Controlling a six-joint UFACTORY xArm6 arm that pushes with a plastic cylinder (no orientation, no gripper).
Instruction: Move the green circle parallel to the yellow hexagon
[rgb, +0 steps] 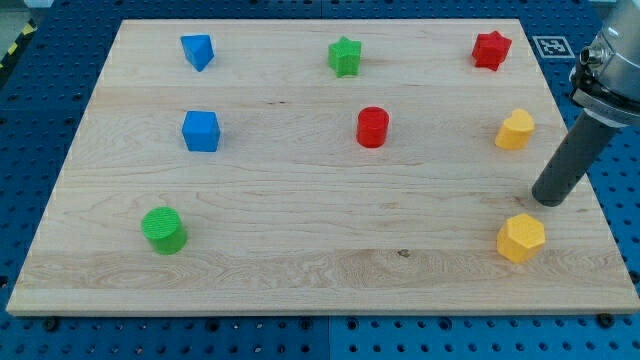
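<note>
My tip (549, 199), the tool here, is a plain dark rod w/ no jaws, so nothing to spread or clamp; it rests on the counter (300, 180) near the view's right edge, touching no block. Closest is the yellow hexagon (521, 238), just below the tip and slightly toward the view's left, near but apart. Next, a second yellow block (516, 130), shape hard to call (maybe pentagon), sits above the tip and a bit to its left. Further up, near the counter's top right corner, is the red star (491, 49), above-left of the tip. Moving left across the board: the red cylinder (372, 127) is well left of the tip and somewhat higher, approx mid-board. The green star (344, 56) is beyond that, up near the top edge. Far left of the tip are the blue cube (201, 131), higher than the tip, and a blue angular block (198, 50), exact shape unclear, up at the top left. Farthest away is the green circle (163, 230), at the lower left of the counter, well apart from the tip, roughly level w/ the yellow hexagon across the board.
</note>
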